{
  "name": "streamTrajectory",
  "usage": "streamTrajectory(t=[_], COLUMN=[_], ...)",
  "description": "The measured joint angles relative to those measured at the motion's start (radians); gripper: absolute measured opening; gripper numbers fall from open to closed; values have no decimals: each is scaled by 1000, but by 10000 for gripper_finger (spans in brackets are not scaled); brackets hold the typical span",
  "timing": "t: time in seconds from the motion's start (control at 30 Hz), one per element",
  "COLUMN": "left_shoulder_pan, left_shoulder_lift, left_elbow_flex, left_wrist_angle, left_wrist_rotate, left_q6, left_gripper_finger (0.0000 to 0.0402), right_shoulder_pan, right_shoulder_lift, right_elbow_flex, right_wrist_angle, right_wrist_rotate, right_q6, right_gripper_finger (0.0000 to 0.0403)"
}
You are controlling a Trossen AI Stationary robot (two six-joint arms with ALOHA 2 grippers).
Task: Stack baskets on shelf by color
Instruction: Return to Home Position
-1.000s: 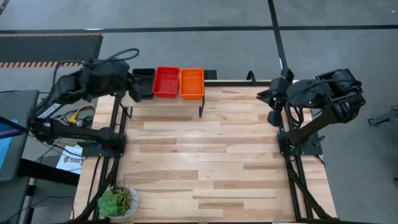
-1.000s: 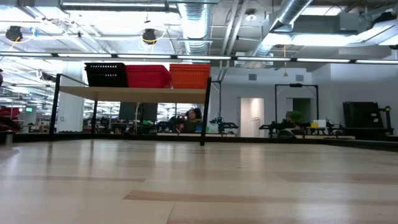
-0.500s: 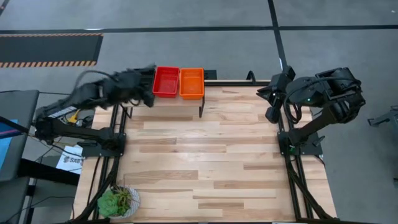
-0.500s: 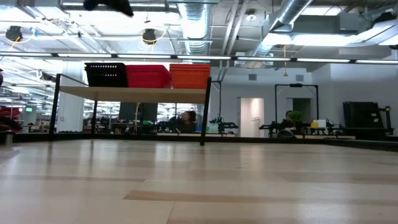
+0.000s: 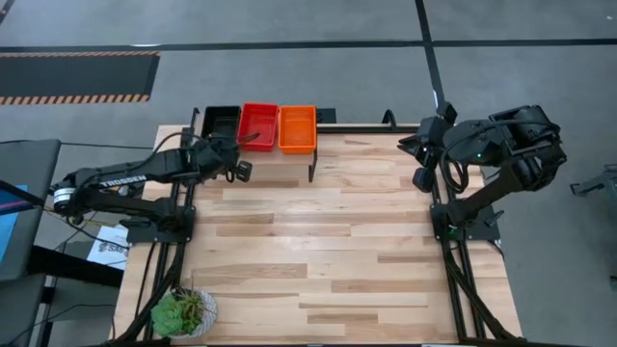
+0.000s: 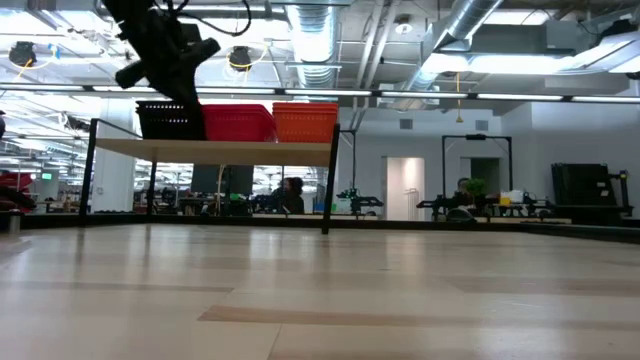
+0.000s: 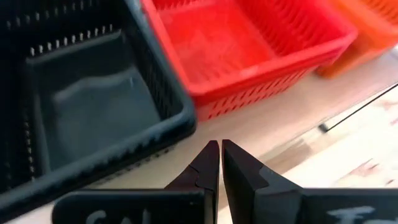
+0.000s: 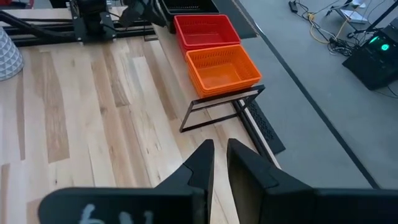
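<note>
Black (image 5: pixel 221 121), red (image 5: pixel 257 125) and orange (image 5: pixel 297 127) baskets sit side by side on the shelf (image 5: pixel 280 157) at the table's far edge. The low view shows them in the same row on the shelf (image 6: pixel 210 150). My left gripper (image 5: pixel 233 158) hovers, shut, just above the shelf's near edge. In its wrist view the fingers (image 7: pixel 220 152) point between the black basket (image 7: pixel 81 118) and the red basket (image 7: pixel 249 50). My right gripper (image 5: pixel 410 146) waits, slightly open, at the table's far right, facing the shelf (image 8: pixel 221 146).
A green potted plant (image 5: pixel 183 311) stands at the near left corner. The wooden tabletop (image 5: pixel 328 251) spreads in front of the shelf. The shelf's black legs (image 8: pixel 205 115) stand on it. A person (image 6: pixel 290 190) shows in the room behind.
My left arm has left the black basket, which now shows uncovered. It moved down toward the shelf's near edge and came into the low view from above. The baskets have stayed in place.
</note>
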Motion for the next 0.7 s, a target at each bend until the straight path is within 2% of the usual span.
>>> streamTrajectory(t=[0.17, 0.37, 0.57, 0.7], left_shoulder_pan=[0, 0, -3, -30], left_shoulder_lift=[0, -5, -64, -103], left_elbow_flex=[1, 74, 211, 200], left_wrist_angle=[1, -1, 29, 17], left_wrist_rotate=[-2, -2, 25, 21], left_q6=[15, 76, 119, 131], left_gripper_finger=[6, 6, 6, 6], right_shoulder_pan=[2, 3, 3, 3], right_shoulder_lift=[0, 0, -12, -24], right_elbow_flex=[0, 0, -1, 0], right_wrist_angle=[0, 1, 2, 5], right_wrist_rotate=[-1, -2, -2, -2], right_q6=[-23, -41, -49, -43], right_gripper_finger=[69, 69, 69, 69])
